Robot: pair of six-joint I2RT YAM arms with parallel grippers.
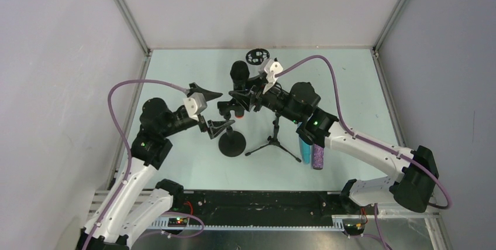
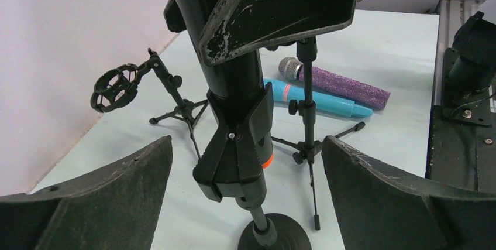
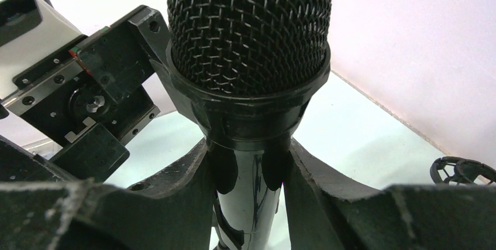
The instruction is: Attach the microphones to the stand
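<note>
The black microphone (image 2: 234,74) with an orange-red ring (image 2: 267,162) stands upright in the clip (image 2: 234,156) of the round-base stand (image 1: 232,143). Its mesh head (image 3: 248,27) fills the right wrist view. My right gripper (image 3: 250,156) is shut on its body just below the head; it also shows in the top view (image 1: 243,100). My left gripper (image 2: 245,144) is open, one finger on each side of the clip and not touching it; it also shows in the top view (image 1: 227,108). The cyan-blue microphone (image 2: 310,100) and the glittery purple one (image 2: 345,85) lie side by side on the table.
A thin tripod stand (image 2: 307,115) stands between the round-base stand and the lying microphones. A second tripod stand with a ring shock mount (image 2: 117,86) stands near the far wall. Walls close in the table on three sides.
</note>
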